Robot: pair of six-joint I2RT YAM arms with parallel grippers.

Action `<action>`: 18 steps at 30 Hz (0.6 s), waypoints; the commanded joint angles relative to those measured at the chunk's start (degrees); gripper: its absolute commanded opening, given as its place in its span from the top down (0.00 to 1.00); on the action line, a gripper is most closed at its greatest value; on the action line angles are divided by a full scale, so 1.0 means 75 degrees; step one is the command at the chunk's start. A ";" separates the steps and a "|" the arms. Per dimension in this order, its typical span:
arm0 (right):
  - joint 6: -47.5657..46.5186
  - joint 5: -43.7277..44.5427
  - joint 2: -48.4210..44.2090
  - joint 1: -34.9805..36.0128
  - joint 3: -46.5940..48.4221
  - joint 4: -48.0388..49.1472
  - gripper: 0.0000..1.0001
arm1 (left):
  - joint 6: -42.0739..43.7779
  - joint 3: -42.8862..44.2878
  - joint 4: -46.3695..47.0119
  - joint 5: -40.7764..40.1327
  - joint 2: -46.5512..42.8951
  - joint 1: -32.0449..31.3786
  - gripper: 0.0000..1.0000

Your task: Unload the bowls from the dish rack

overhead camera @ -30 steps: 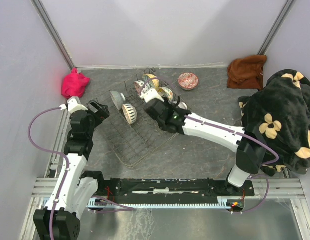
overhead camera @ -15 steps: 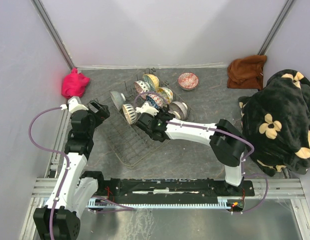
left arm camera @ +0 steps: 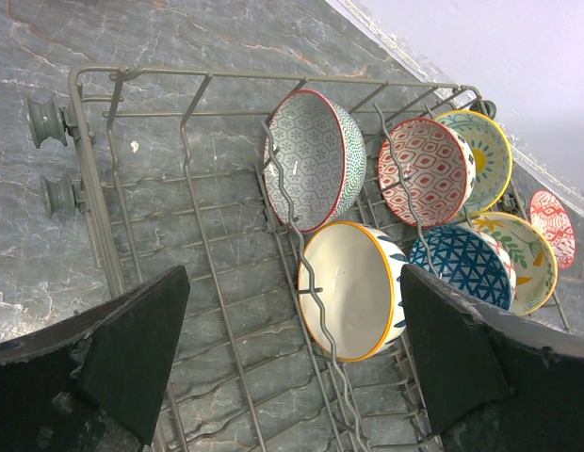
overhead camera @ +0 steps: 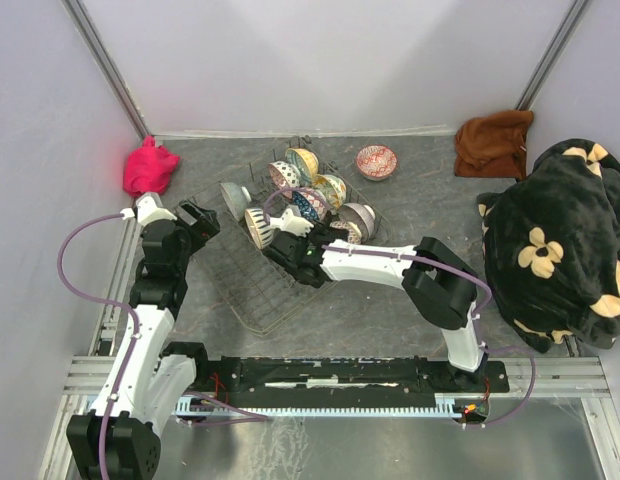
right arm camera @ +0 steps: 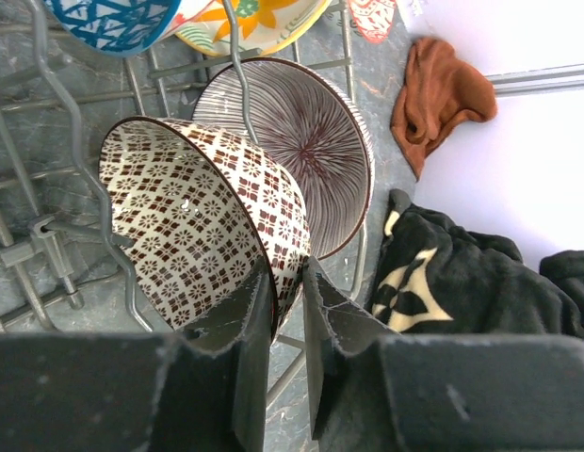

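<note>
Pinching the rim of a brown-and-white diamond-patterned bowl (right arm camera: 193,221), the right tool (right arm camera: 287,278) has one finger inside the bowl and the other against its outer wall, drawn close with only the ceramic between them. That bowl stands on edge among the wire tines of the dish rack (overhead camera: 245,300). A striped bowl (right arm camera: 316,141) with fine dark lines stands on edge right behind it; whether the two touch cannot be told. Past them in the right wrist view are the lower edges of a blue-triangle bowl (right arm camera: 113,19) and a yellow flowered bowl (right arm camera: 259,19), both also in the rack. The left tool (left arm camera: 290,320) is spread wide, its two dark fingers (left arm camera: 132,358) far apart, near the rack's left end. Its camera looks along the wires at a white bowl with a yellow rim (left arm camera: 353,292) and, beyond it, a green-patterned bowl with a red rim (left arm camera: 311,160), each propped on edge between tines. From above, the rack lies at an angle in the middle of the grey tabletop (overhead camera: 390,310), with the bowls clustered at its far end. One red patterned bowl (overhead camera: 376,161) sits upright on the tabletop beyond the rack, apart from it. A pink cloth (overhead camera: 150,167) lies at the far left, a brown cloth (overhead camera: 494,143) at the far right, and a black flowered blanket (overhead camera: 560,240) is heaped along the right side.
</note>
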 commanded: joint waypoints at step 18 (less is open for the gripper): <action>0.0279 0.2285 0.0066 0.0481 0.0358 0.0076 0.99 | -0.0112 -0.0131 0.0543 -0.0073 -0.0011 0.0015 0.01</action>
